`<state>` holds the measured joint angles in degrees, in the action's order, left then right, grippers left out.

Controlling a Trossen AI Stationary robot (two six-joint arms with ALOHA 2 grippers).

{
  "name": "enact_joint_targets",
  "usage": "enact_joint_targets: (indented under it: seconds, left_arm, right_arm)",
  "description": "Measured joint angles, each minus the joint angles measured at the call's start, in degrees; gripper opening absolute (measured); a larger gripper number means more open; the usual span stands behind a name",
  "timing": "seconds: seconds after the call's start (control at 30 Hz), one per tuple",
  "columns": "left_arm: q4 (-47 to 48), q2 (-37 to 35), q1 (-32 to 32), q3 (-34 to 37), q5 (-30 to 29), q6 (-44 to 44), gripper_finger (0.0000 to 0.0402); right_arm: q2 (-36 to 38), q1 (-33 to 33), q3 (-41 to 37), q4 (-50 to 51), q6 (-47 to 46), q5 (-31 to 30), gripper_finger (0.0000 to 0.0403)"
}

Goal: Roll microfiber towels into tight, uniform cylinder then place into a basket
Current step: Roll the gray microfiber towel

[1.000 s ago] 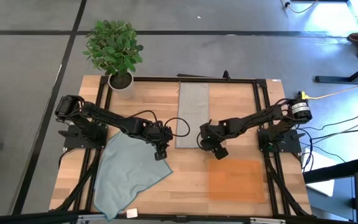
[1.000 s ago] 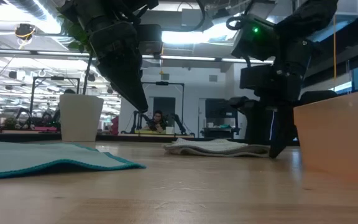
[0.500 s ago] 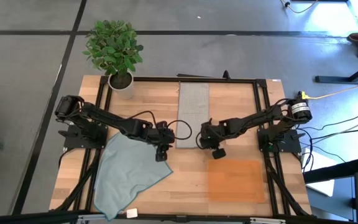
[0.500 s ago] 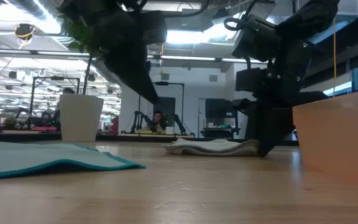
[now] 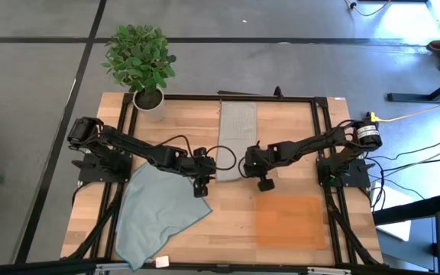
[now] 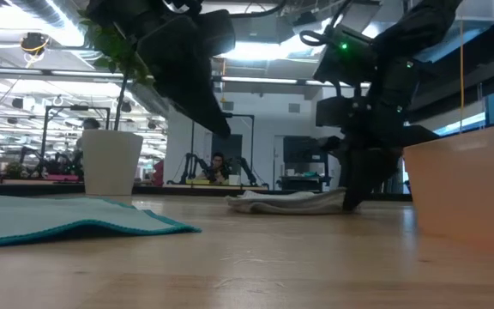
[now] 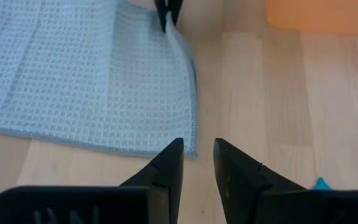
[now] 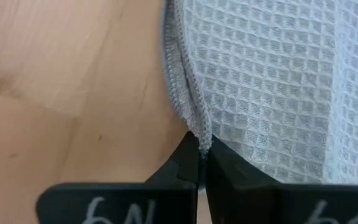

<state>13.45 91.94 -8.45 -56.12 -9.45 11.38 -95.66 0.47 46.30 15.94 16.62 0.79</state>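
Grey towel lies flat between both grippers, its near corner pinched in the closed right gripper. Left gripper, fingers slightly parted and holding nothing, sits just before the opposite corner. Blue towel to the left of left gripper; basket beside right gripper.

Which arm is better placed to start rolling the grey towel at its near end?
Probably the right. The right gripper is already shut on the grey towel's near corner. The left gripper hangs open just short of the towel's other near corner, holding nothing.
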Motion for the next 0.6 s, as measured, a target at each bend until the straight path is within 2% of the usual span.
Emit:
enact_joint_targets:
  seconds: [0.6]
  left_arm:
    - [-10.3, 7.1, 1.0, 0.0, 1.7, 0.8, 0.008]
  right_arm:
    - [0.0, -1.5, 0.3, -0.2, -0.1, 3.8, 0.0011]
